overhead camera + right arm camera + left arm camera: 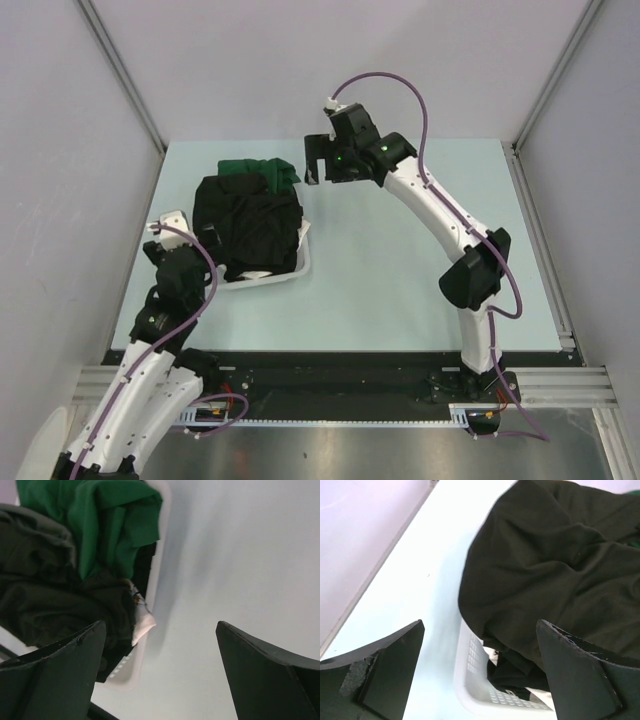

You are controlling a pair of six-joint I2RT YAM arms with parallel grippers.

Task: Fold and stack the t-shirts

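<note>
Black t-shirts (pixel 250 225) heaped in basket (pixel 292 274) | green t-shirt (pixel 256 168) at the back | left gripper (pixel 480 625) apart | right gripper (pixel 160 625) apart

A pale mint-green flat tabletop (pixel 400 290) carries one thing directly: a white slatted plastic basket (pixel 302 262). The basket stands just ahead of the left gripper (pixel 480 625), with its near corner low between the two fingers. Seen from the right gripper (pixel 160 625), the basket lies to the left, beside the left finger. Bare tabletop fills the right.
</note>
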